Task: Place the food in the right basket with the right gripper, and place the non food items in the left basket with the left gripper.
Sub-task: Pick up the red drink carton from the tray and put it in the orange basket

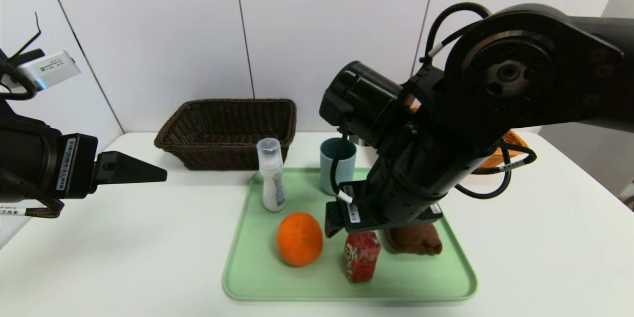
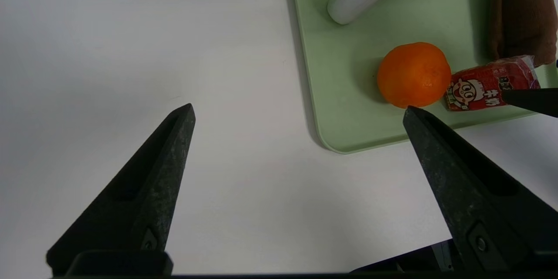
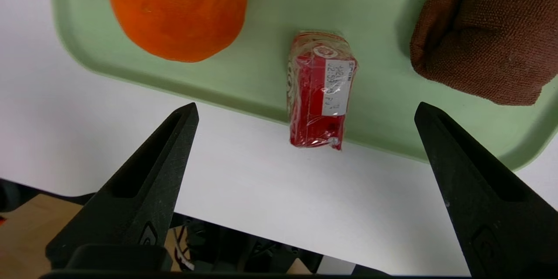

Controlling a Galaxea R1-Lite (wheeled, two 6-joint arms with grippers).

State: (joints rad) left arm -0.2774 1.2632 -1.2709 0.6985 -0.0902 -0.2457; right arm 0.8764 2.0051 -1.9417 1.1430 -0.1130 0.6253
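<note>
We hold the right gripper [image 3: 306,103] wide open and empty above the tray [image 1: 401,293], likely to straddle the red packet [image 3: 323,91].

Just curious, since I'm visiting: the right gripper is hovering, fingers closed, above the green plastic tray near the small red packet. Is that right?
Not quite: the right gripper has its fingers open, as the right wrist view shows. It does hover above the green plastic tray, near the small red packet.

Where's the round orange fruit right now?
In the head view, the round orange fruit sits on the green tray's left part, between the white bottle and red packet.
</note>
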